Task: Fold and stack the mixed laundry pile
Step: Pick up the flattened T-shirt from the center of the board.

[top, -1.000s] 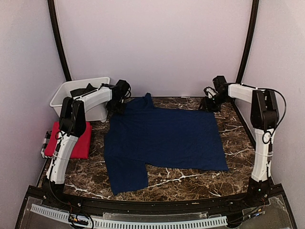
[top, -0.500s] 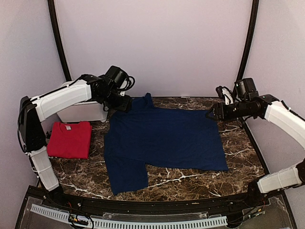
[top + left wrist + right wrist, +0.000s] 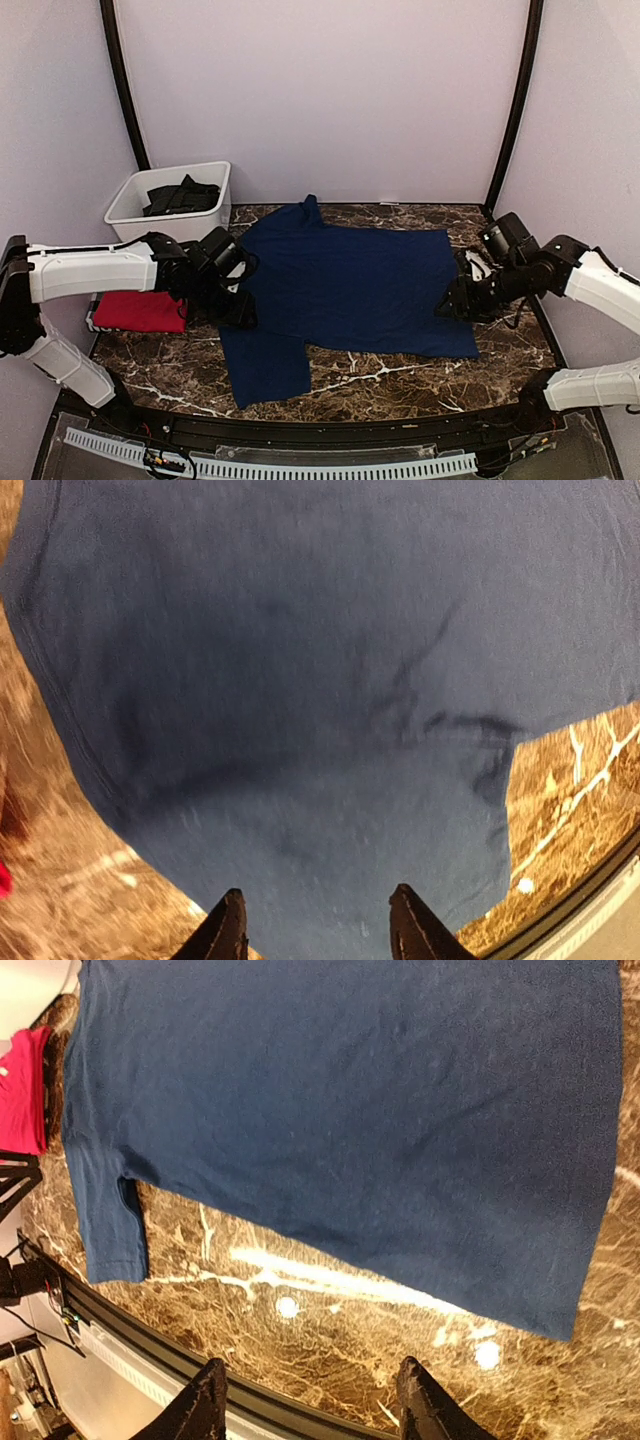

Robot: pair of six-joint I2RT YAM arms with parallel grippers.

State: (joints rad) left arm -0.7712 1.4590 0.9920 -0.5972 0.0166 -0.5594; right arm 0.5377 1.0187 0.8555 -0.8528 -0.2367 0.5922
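**Flat navy T-shirt (image 3: 350,285), nothing gripped**

We see it spread mid-table (image 3: 400,375). At its 9 o'clock edge sits the left claw (image 3: 238,308), jaws apart and empty. At its 3 o'clock edge the right claw (image 3: 455,300) is likewise parted and empty. The red T-shirt (image 3: 140,312) lies at 9 o'clock, and the dark shirt (image 3: 180,195) is in the white bin (image 3: 215,170) at 10 o'clock.

Table (image 3: 400,375): navy T-shirt (image 3: 350,285), seemingly red T-shirt (image 3: 135,312).

Open marble table (image 3: 400,375) along near edge and far right; navy T-shirt (image 3: 350,280) covers middle; white bin (image 3: 140,228), red T-shirt (image 3: 140,312) crowd left.
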